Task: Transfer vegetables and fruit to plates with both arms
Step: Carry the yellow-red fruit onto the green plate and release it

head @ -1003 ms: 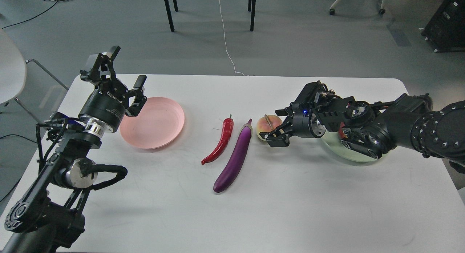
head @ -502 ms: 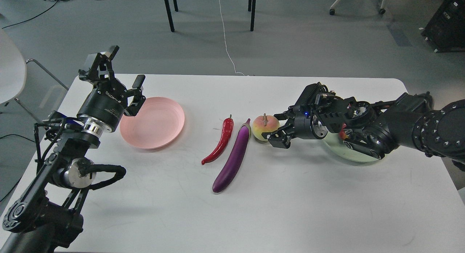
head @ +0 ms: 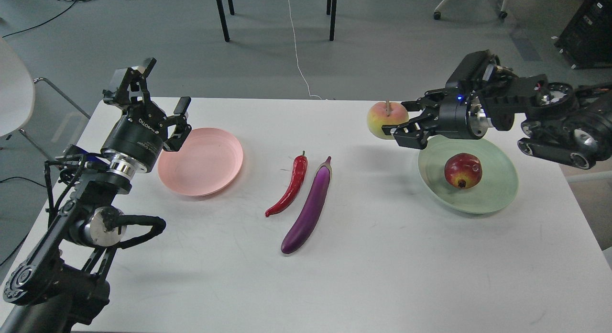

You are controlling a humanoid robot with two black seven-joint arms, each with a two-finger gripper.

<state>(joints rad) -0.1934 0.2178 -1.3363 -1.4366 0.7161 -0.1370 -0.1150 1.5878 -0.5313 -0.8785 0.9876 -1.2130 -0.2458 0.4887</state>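
A white, round-cornered tabletop [head: 334,285] stands on a grey floor [head: 392,55]. Beyond it are black chair legs [head: 221,15], a thin white cable [head: 296,46] and a white chair [head: 14,98] at left.

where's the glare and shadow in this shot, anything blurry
Head view: sharp throughout, soft even light; small highlights on the eggplant and chili; faint shadows under both plates, pink and green; the peach in the right end effector is slightly soft-edged.

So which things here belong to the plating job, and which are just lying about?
Job: peach in right gripper, pomegranate on green plate, chili, eggplant, pink plate, left gripper.
Lying about: white cable, chair legs, white chair.
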